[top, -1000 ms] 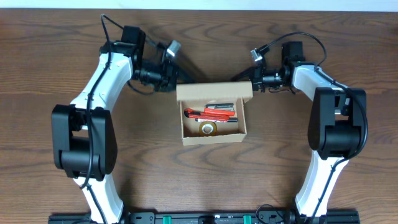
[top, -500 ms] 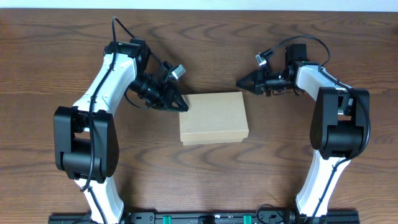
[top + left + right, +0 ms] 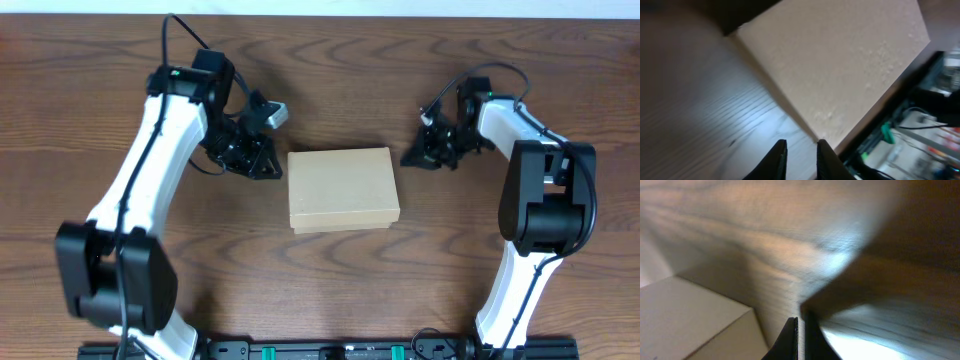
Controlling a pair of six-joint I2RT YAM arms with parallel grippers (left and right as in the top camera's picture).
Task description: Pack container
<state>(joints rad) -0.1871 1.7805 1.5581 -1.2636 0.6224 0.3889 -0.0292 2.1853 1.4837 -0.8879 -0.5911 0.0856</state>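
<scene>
Container [image 3: 343,190] sits mid-counter [image 3: 320,280], flap lid down flat and contents hidden. Left gripper [image 3: 266,166] is just off its left side near the far corner. In the wrist view its jaws are pinched almost together with nothing between them, tips at a box corner. Right gripper [image 3: 414,158] stands apart from the far right corner, jaws pressed close and empty.

Handling guess: light, plain cardboard. Likely stiff along edges and corners, with lid and wall panels that give under point load. Matte surface, decent grip. Looks too broad for one pair of jaws across the body, so I'd pinch a wall or flap edge, or brace both short sides low. Avoid pressing mid-lid.
</scene>
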